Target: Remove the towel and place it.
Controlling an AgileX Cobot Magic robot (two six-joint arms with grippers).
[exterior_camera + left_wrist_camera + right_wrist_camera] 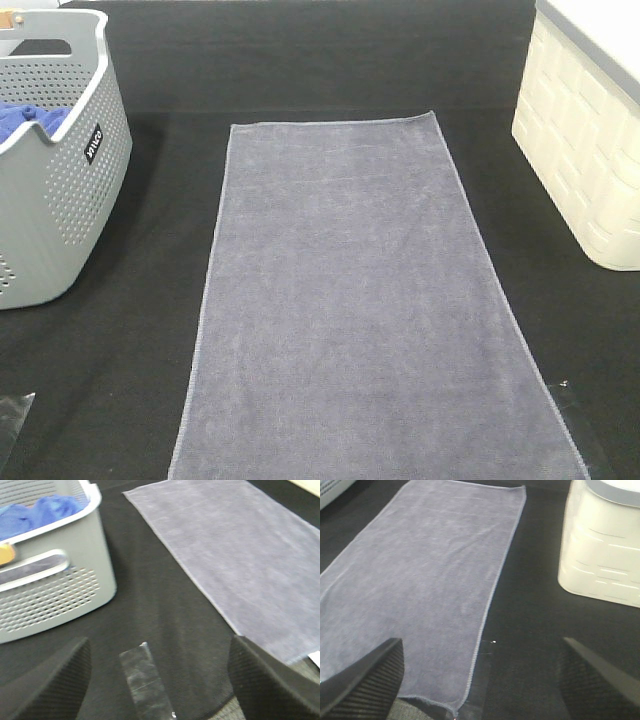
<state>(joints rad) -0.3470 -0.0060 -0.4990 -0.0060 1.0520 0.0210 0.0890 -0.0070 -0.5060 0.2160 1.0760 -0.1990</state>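
Observation:
The grey-lavender towel (355, 300) lies flat and spread out lengthwise on the black table, from the back of the table to the front edge. It also shows in the left wrist view (240, 555) and the right wrist view (425, 580). Neither gripper appears in the exterior high view. My left gripper (160, 680) is open and empty above the black table, between the basket and the towel's near corner. My right gripper (482, 680) is open and empty, above the towel's other near corner.
A grey perforated basket (60, 200) holding a royal-blue cloth (30, 122) stands at the left; it also shows in the left wrist view (55, 590). A cream container (590, 140) stands at the right. Clear tape (142, 682) marks the table.

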